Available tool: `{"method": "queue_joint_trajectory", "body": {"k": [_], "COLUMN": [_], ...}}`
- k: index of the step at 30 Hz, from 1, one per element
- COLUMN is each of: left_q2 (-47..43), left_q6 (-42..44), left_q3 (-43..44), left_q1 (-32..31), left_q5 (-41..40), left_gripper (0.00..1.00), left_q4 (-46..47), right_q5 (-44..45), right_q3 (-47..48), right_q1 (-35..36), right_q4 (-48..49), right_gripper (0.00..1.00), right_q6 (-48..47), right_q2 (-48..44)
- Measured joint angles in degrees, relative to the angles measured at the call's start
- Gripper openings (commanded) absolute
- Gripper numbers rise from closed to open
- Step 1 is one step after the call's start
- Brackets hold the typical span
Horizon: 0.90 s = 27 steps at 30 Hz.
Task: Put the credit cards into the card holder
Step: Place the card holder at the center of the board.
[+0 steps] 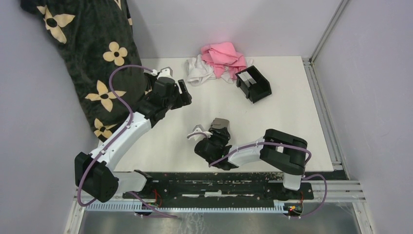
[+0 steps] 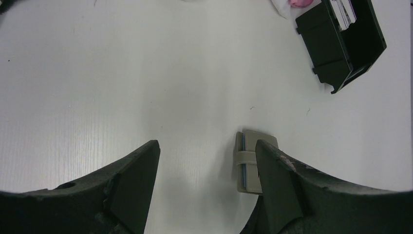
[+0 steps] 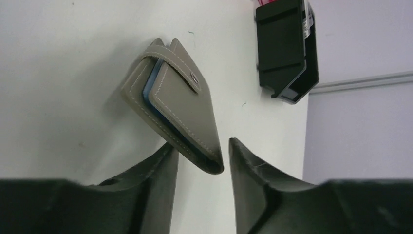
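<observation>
The black card holder stands at the back right of the table, with white credit cards upright in it. It also shows in the left wrist view and the right wrist view. A closed grey wallet with a strap and a blue edge between its flaps lies mid-table. My right gripper is open around the wallet's near corner, which leans on the left finger and is clear of the right one. My left gripper hovers open and empty over bare table, left of the wallet.
A pink cloth and a white cloth lie at the back of the table beside the card holder. A black fabric with cream flowers hangs along the left edge behind the left arm. An aluminium rail borders the table's right side.
</observation>
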Motion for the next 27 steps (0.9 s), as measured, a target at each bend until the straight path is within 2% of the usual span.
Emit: {"method": "queue_joint_trajectory", "body": {"k": [4, 6, 17, 21, 25, 27], "left_q2": [-0.31, -0.35, -0.61, 2.25, 6.67, 9.07], "left_q6": [-0.35, -0.48, -0.57, -0.52, -0.28, 0.28], "left_q3": [-0.42, -0.46, -0.33, 1.22, 3.06, 4.07], "left_q1": [0.0, 0.0, 0.0, 0.0, 0.0, 0.0], "left_q5": [0.0, 0.0, 0.42, 1.92, 5.44, 7.5], "left_gripper": [0.8, 0.79, 0.79, 0.78, 0.76, 0.74], "left_q4": [-0.26, -0.39, -1.2, -1.22, -0.07, 0.9], "right_q5": [1.09, 1.4, 3.37, 3.74, 3.54, 3.21], "right_q3": [0.09, 0.33, 3.87, 5.11, 5.14, 5.27], "right_q1": [1.88, 3.06, 9.44, 10.84, 11.02, 10.99], "right_q4": [-3.89, -6.43, -24.37, -31.32, -36.04, -38.16], "right_gripper": [0.67, 0.69, 0.68, 0.51, 0.26, 0.16], "right_q6": [4.96, 7.63, 28.17, 38.1, 47.01, 51.58], "right_q2": [0.0, 0.0, -3.54, -6.29, -9.4, -10.51]}}
